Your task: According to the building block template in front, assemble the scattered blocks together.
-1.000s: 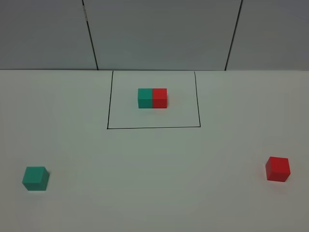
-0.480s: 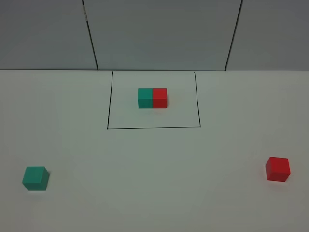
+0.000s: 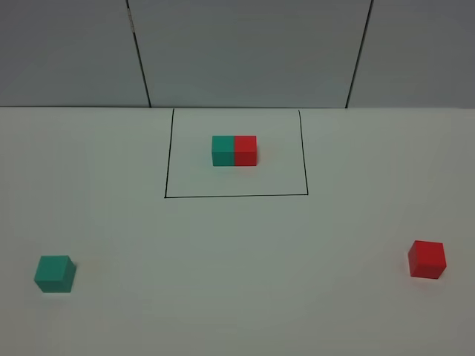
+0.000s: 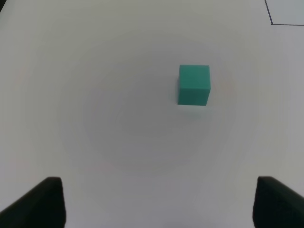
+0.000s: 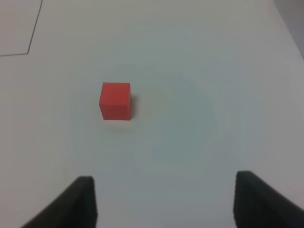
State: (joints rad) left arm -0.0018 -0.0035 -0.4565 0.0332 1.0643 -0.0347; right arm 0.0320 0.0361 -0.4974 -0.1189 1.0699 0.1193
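The building block template (image 3: 234, 150), a teal cube joined to a red cube, lies inside a black drawn rectangle at the back middle of the white table. A loose teal cube (image 3: 54, 274) (image 4: 194, 84) rests near the front left. A loose red cube (image 3: 427, 259) (image 5: 115, 100) rests near the front right. Neither arm shows in the exterior high view. My left gripper (image 4: 156, 202) is open, its dark fingertips wide apart with the teal cube well ahead of them. My right gripper (image 5: 164, 199) is open too, the red cube ahead of it and apart.
The black rectangle's outline (image 3: 236, 196) runs across the table's back middle; one corner (image 4: 271, 21) shows in the left wrist view and another (image 5: 28, 51) in the right wrist view. A grey panelled wall (image 3: 245, 52) rises behind the table.
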